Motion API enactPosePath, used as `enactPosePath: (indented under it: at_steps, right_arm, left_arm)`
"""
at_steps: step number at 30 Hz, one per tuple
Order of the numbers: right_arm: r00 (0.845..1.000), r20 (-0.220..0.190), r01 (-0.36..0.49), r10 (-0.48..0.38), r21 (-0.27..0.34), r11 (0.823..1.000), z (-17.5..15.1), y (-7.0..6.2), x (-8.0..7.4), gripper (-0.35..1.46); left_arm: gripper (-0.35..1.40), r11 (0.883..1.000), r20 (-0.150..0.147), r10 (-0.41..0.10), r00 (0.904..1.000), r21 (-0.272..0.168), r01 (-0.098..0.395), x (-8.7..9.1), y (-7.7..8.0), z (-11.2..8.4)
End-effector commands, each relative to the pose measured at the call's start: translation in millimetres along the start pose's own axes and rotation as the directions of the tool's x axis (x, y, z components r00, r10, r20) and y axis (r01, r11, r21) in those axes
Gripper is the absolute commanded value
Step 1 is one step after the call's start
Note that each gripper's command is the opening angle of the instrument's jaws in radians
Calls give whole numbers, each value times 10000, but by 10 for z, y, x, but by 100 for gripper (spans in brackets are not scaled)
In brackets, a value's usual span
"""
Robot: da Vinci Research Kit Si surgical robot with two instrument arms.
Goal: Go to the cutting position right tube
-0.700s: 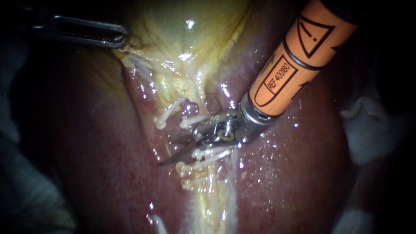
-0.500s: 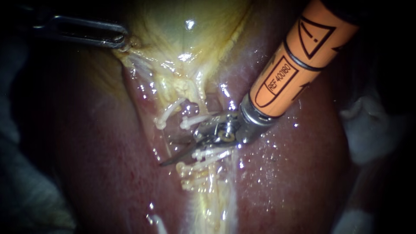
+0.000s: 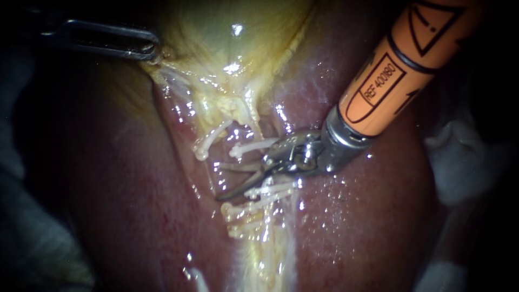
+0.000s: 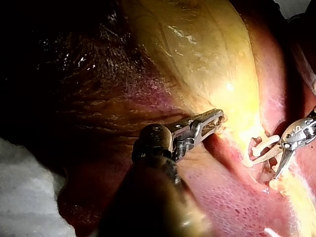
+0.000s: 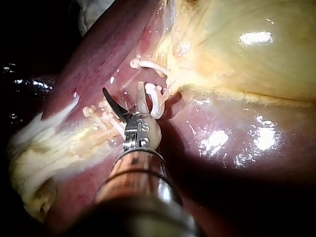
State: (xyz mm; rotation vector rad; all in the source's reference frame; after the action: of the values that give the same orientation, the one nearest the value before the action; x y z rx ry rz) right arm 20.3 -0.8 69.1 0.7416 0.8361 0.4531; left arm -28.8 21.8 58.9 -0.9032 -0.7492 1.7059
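Right instrument point(image 3: 221, 182) withdrew upper-right, open jaws pointing lower-left.

The right instrument point(image 3: 227, 181) draws back toward the upper right, its open blades sliding a little across the tissue.

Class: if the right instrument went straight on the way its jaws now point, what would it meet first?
Probably the tube between the white clips: the right instrument seems to straddle it with open jaws; liver lies beyond. Depth is unclear.
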Motion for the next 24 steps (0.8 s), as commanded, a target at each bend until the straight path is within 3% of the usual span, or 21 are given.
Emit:
enactPosePath:
  at_steps: [1,10,24]
  right_arm:
    - [10000,-2,-6,6,19,10000,-2,-1,1,143]
    - [10000,37,-50,50,139,9999,-20,-17,9,143]
    - [9992,-320,-197,223,800,9966,-72,-45,24,143]
  left_arm:
    - [-35,10000,0,2,10000,-4,-2,0,0,0]
    - [-35,10000,0,2,10000,-5,-2,0,0,0]
    - [-35,10000,-1,2,10000,-4,-2,0,0,0]
